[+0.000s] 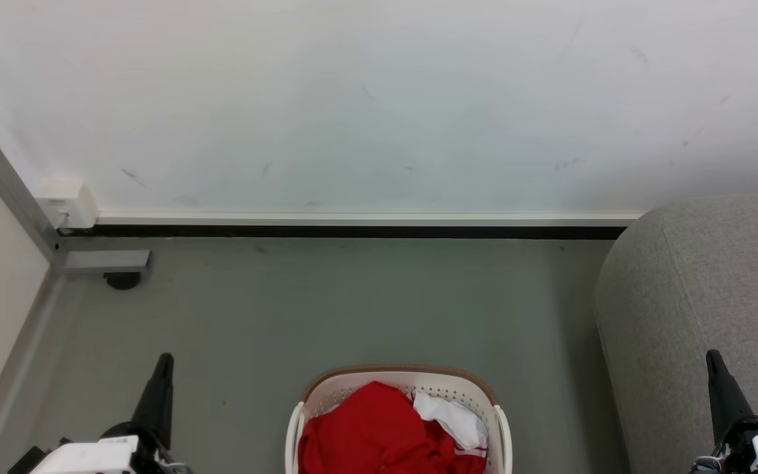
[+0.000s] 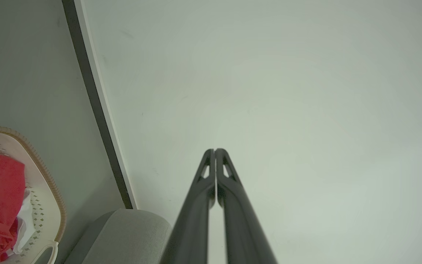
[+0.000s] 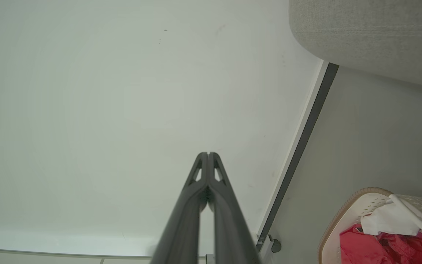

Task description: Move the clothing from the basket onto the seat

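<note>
grey floor (image 1: 353,309), one basket (image 1: 399,370) of red clothing (image 1: 372,428), one seat (image 1: 701,296), left tool (image 1: 164,361) and right tool (image 1: 713,359) each fingers together

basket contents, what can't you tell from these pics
Basket: near half cut off by the head view's bottom edge.
Clothing: bunched in every view; folds hide how many pieces and any lettering.
White cloth: trim or separate item, unclear.
Seat: cut off by the head view's right edge.

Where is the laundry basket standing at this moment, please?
In the head view, the basket stands on the grey floor at the bottom centre, holding the red clothes, with the sofa to its right and the wall behind it.
</note>
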Controlling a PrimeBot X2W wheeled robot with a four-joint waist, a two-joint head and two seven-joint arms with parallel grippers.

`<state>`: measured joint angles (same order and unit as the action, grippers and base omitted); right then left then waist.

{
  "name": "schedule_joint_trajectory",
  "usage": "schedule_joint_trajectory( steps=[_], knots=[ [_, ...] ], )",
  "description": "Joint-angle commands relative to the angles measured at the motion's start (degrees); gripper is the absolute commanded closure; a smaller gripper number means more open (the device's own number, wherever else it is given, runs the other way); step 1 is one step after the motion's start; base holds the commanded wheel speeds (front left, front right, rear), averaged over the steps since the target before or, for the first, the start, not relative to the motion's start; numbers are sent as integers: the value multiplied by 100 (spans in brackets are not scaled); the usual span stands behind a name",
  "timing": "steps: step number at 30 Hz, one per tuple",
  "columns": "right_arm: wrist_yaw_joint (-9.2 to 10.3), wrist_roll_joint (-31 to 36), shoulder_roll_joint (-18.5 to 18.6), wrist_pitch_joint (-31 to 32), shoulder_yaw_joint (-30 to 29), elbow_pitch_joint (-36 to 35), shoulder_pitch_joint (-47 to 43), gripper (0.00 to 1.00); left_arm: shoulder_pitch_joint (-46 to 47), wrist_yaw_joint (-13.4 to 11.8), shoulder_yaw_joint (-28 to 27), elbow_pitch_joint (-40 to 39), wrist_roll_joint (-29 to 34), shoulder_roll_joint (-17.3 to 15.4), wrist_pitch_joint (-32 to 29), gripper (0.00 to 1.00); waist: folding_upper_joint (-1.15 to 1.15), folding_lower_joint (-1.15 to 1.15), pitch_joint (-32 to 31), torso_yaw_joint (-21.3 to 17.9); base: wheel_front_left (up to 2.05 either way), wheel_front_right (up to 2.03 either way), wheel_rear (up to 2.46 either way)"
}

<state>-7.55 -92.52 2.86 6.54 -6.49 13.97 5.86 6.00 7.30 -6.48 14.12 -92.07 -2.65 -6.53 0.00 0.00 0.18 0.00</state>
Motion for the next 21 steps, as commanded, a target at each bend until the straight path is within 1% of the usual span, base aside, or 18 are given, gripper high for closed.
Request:
schedule_joint_trajectory(
  steps=[1,21],
  knots=[
    [13,23,5,10,-13,16,71,100,47,39,-13,-18,-67,-46,-17,100,0,0,0,0,0,0,0],
    [13,23,5,10,-13,16,71,100,47,39,-13,-17,-67,-47,-17,100,0,0,0,0,0,0,0]
  ],
)
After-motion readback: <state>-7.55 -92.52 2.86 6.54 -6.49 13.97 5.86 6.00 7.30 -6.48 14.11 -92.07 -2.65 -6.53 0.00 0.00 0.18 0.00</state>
